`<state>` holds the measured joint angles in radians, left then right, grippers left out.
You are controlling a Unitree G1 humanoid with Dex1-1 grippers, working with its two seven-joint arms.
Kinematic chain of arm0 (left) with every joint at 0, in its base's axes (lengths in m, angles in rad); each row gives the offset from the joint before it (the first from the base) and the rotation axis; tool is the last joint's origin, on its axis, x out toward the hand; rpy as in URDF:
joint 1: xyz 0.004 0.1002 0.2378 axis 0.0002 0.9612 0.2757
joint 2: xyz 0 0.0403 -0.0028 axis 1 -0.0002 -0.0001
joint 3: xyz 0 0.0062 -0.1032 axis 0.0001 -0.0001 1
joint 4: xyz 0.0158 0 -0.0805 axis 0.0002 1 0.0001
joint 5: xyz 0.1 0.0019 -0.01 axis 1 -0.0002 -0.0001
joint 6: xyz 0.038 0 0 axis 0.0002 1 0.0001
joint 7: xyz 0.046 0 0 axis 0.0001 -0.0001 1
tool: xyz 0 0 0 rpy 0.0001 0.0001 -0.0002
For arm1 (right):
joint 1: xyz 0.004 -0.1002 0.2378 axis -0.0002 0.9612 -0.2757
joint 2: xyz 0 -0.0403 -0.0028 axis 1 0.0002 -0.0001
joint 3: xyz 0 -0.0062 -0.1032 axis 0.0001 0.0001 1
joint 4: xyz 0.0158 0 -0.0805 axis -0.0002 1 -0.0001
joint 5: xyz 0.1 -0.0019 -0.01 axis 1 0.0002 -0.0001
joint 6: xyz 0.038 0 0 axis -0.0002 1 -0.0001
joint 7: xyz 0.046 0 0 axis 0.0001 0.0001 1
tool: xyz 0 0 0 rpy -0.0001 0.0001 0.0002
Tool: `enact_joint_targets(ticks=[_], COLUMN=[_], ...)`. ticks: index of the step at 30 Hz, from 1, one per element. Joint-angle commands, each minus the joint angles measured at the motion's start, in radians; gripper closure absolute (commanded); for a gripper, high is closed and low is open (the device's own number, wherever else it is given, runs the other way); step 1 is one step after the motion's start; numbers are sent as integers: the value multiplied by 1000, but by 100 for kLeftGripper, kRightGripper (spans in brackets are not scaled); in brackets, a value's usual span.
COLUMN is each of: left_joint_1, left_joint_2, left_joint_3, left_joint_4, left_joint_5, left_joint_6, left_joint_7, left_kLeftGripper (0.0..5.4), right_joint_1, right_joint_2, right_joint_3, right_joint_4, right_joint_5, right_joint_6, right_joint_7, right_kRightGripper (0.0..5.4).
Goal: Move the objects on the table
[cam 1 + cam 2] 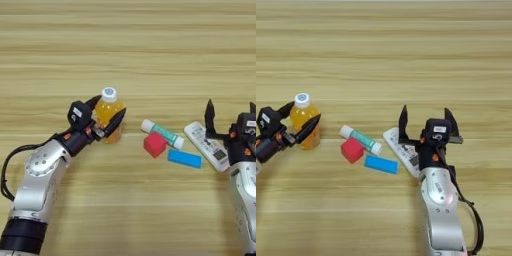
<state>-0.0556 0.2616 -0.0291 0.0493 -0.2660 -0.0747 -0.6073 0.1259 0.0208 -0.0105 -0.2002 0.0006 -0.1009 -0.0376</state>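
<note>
While the left gripper (107, 117) sits at the left of the table (128, 45), its two black fingers straddle the upright orange-drink bottle (109, 116), one finger behind it, one across its front; whether they actually press it I cannot tell. White cap (109, 93) on top, clear of the fingers. To the right, well apart from the bottle, a tight cluster: white-and-green tube (162, 133) lying at a slant, red cube (155, 144) just in front of it and touching or nearly so, flat blue block (184, 158) just right of the cube. White remote control (401, 151) lies angled beside the tube's end. Right gripper (426, 122) stands at the remote's right end, fingers spread wide, holding nothing, left finger over the remote's edge.
</note>
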Motion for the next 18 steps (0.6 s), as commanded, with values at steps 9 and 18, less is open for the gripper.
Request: enact_joint_targets(ticks=[9,18], left_joint_1=[10,11], left_joint_2=[10,3], left_joint_3=[1,3], left_joint_4=[8,2], left_joint_5=[13,7], left_joint_6=[5,1], left_joint_7=[1,3], left_kLeftGripper=[35,2], right_joint_1=[-3,-2], right_joint_2=[0,-1], right_joint_3=[3,3], right_joint_4=[-18,-18], right_joint_5=[-2,-2], right_joint_6=[14,14], right_joint_7=[0,1], right_kRightGripper=[0,0])
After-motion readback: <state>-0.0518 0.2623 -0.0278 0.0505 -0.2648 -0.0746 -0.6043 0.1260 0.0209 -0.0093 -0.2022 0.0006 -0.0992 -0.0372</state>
